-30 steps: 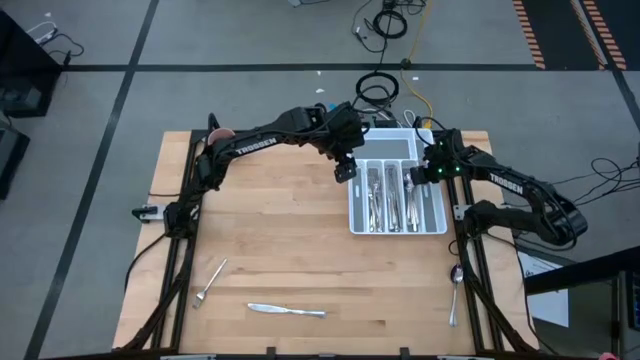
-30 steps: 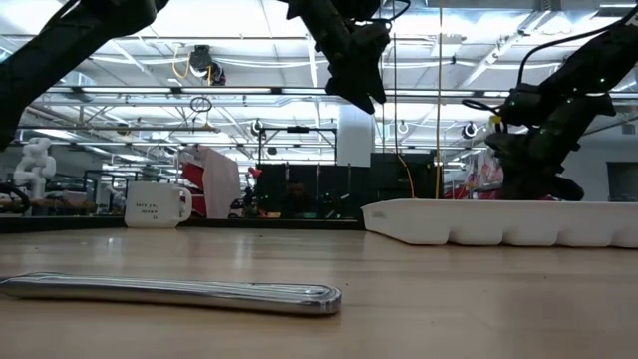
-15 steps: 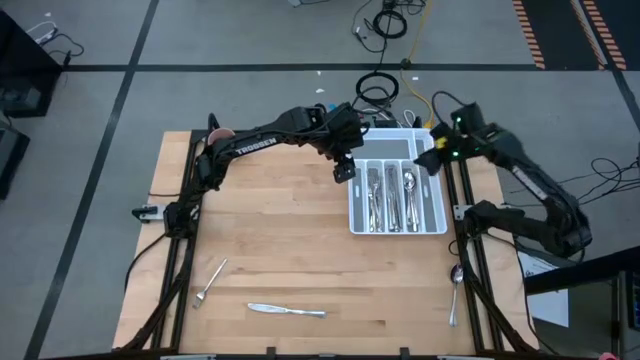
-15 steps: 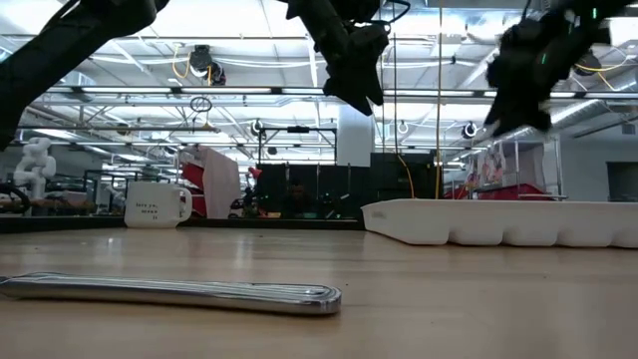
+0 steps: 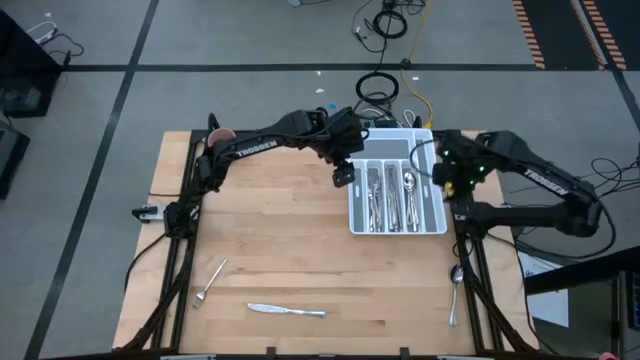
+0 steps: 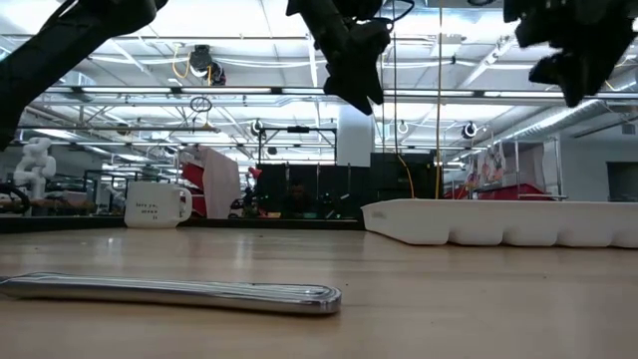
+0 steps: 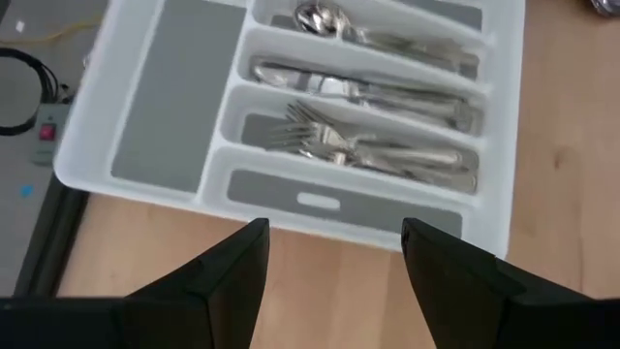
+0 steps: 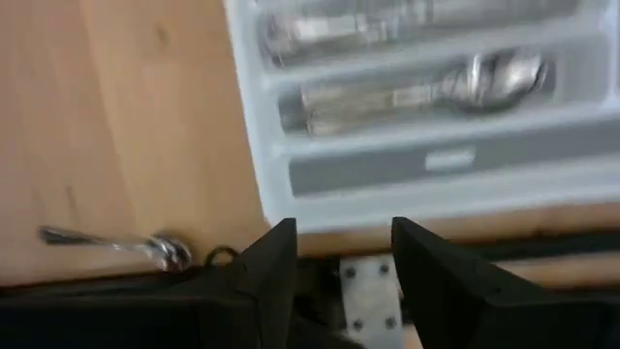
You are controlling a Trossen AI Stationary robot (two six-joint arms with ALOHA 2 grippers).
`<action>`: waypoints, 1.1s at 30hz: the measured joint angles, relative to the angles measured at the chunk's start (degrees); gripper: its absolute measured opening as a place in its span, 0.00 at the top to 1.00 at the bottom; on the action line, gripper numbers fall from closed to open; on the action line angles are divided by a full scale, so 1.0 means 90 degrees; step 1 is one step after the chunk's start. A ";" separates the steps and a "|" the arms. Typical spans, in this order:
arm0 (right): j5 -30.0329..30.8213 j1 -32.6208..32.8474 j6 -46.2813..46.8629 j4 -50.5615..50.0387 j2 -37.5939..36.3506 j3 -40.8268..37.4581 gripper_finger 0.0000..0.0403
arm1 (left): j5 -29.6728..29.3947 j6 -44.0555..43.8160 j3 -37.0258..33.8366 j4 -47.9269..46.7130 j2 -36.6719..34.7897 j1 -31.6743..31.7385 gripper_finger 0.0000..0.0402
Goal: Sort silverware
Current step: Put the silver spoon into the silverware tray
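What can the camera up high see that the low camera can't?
Only the high view shows the fork and the spoon lying loose on the table, plus the silverware inside the tray. Only the low view shows the room behind. Both show the knife, the tray's outside, and both arms raised with nothing in their jaws.

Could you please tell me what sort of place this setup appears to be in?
Probably a robotics lab or workshop: two robot arms are mounted on a wooden table, cables trail over a taped floor, and the low view shows an open ceiling with strip lights.
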 joint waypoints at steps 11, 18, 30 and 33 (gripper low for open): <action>-0.0226 0.1123 0.3415 0.0345 -0.0151 -0.2085 0.60 | 0.0000 -0.0167 0.0000 -0.0385 0.0002 -0.0099 0.40; -0.0473 0.2123 0.4663 0.0441 -0.0386 -0.2051 0.61 | 0.0000 -0.0164 0.0000 -0.0388 0.0002 -0.0099 0.40; 0.0165 0.4682 0.8407 0.0716 0.0475 -0.2040 0.62 | 0.0000 -0.0158 0.0000 -0.0399 0.0002 -0.0099 0.40; 0.0348 0.5228 0.9294 0.0910 0.0494 -0.2049 0.62 | 0.0000 -0.0126 0.0000 -0.0401 0.0002 -0.0099 0.40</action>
